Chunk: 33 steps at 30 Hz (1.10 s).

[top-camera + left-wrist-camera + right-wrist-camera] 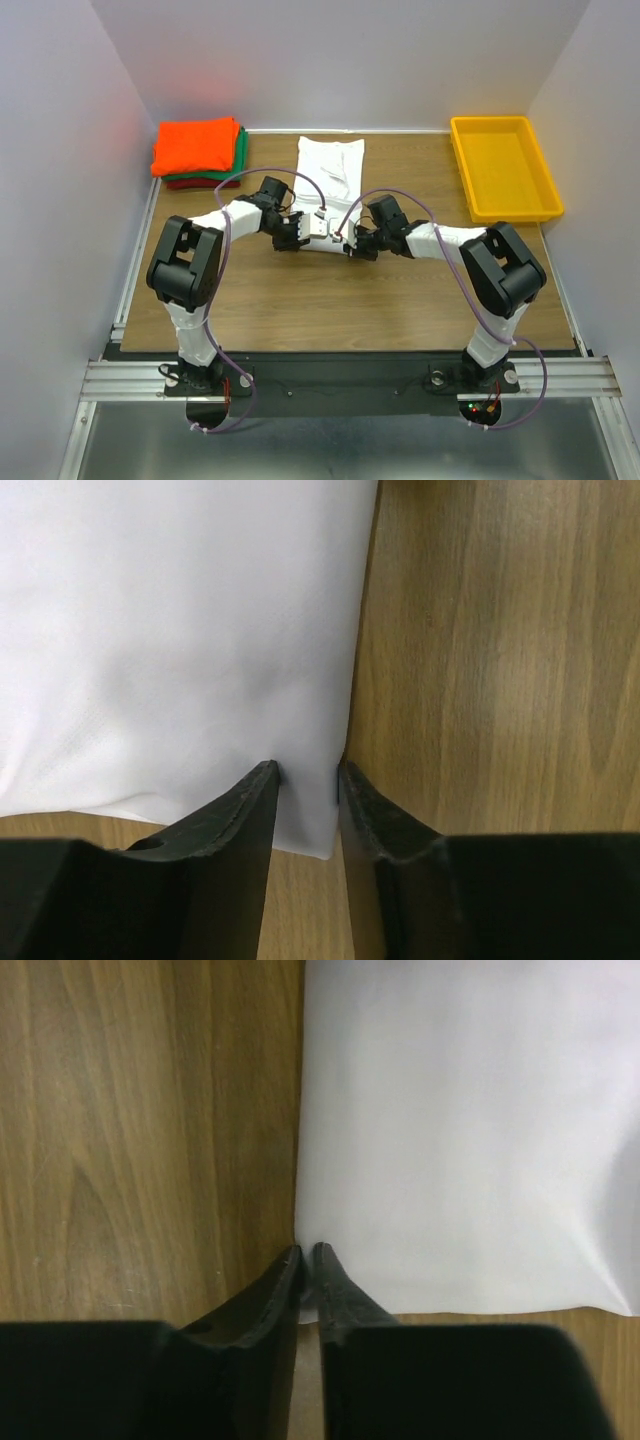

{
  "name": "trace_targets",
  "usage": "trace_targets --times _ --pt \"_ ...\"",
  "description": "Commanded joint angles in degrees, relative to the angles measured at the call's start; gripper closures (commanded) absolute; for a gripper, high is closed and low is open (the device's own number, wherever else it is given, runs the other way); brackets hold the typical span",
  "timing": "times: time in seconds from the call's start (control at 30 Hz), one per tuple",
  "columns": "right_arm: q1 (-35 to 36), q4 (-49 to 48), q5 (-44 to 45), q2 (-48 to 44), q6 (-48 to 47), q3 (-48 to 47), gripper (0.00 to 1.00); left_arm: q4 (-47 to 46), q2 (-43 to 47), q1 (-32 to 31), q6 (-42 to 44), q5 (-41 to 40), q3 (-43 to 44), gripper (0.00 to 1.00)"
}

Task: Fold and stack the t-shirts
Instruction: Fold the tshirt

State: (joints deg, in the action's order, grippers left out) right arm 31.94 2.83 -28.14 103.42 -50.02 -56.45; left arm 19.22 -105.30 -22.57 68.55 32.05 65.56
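Note:
A white t-shirt (332, 168), folded into a long strip, lies flat on the wooden table (400, 290) at mid-back. Both grippers sit at its near edge. My left gripper (299, 235) straddles one near corner. In the left wrist view its jaws (307, 772) stand apart with the flat white cloth (170, 630) between them, not pinched. My right gripper (352, 243) is at the other near corner. In the right wrist view its jaws (308, 1252) are nearly together, nipping the edge of the cloth (460, 1130). A stack of folded orange, green and dark red t-shirts (197, 148) sits at back left.
A yellow plastic tray (470, 170) stands at the back right corner. White walls enclose the table on three sides. A metal rail (135, 270) runs along the left edge. Bare wood lies between the shirt and the arm bases.

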Motion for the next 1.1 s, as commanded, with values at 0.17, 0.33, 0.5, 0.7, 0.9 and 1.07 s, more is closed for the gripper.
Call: trace_targets --times 0.17,0.33,0.5,0.7,0.9,1.07 --pt "0.23 -1.25 6.95 -4.17 4.65 -1.47 0.99 8.80 0.79 1.03 -0.78 3.27 8.52 1.00" --pt "-0.83 1.03 7.31 -8.14 5.99 -4.54 0.99 14.70 2.99 1.30 -1.40 4.60 14.59 1.00" --pt "-1.09 7.88 5.73 -12.09 5.37 -6.66 0.99 18.91 5.45 1.21 -1.32 4.60 15.74 1.00" --pt "-1.01 22.26 -0.85 -20.17 7.12 -7.53 0.99 26.46 14.65 0.07 0.61 6.70 9.87 1.00" --pt "1.71 36.34 -7.54 -31.84 9.24 -5.70 0.99 37.61 23.28 -2.30 1.41 11.44 6.86 1.00" --pt "2.42 39.44 -7.89 -37.32 11.61 -4.28 1.00 44.66 27.95 -4.06 -0.52 17.42 8.17 1.00"
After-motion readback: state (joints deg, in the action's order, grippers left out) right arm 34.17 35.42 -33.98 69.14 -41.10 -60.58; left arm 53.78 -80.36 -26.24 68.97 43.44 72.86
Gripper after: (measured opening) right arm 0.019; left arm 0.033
